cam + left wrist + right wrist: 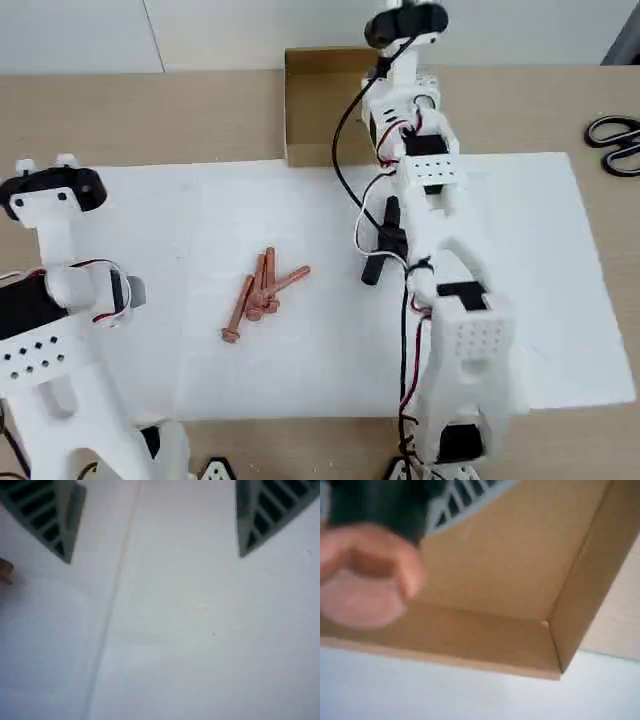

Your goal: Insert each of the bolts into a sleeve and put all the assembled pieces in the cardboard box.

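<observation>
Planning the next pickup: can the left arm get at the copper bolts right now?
Probably yes. The left gripper hangs open over the white sheet, nothing lies between it and the copper bolts, and the right arm is off at the cardboard box.

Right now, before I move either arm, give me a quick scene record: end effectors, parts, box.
left end effector: open, over bare white foam sheet
right end effector: shut on what looks like a bolt in a black sleeve, above the cardboard box
loose bolts: copper, about four, piled mid-sheet
loose sleeves: black, on the sheet beside the right arm; count unclear
scissors: lying off the sheet
</observation>
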`<action>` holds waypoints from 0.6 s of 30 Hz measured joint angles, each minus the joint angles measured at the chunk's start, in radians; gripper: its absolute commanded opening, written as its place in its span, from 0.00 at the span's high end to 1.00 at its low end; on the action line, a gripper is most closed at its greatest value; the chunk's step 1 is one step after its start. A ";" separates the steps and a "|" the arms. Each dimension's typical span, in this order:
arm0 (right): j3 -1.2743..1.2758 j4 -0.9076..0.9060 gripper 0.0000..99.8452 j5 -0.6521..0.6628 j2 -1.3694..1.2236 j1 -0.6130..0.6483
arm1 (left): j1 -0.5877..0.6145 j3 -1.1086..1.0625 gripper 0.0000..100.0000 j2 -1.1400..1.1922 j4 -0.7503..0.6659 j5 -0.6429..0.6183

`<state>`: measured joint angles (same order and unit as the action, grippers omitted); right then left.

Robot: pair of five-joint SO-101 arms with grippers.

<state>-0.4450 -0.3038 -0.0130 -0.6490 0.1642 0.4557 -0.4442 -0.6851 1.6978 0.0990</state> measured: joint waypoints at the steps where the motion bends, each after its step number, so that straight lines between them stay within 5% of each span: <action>1: -0.031 0.002 1.00 0.000 -0.037 0.005 | 0.000 0.000 0.80 0.000 0.000 0.000; 18: -0.264 0.002 0.93 0.064 -0.318 0.044 | 0.000 -0.017 0.80 0.000 0.000 0.002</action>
<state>-0.7089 -0.3023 0.0514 -0.9666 0.2087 0.4557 -0.4611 -0.6851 1.6978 0.1005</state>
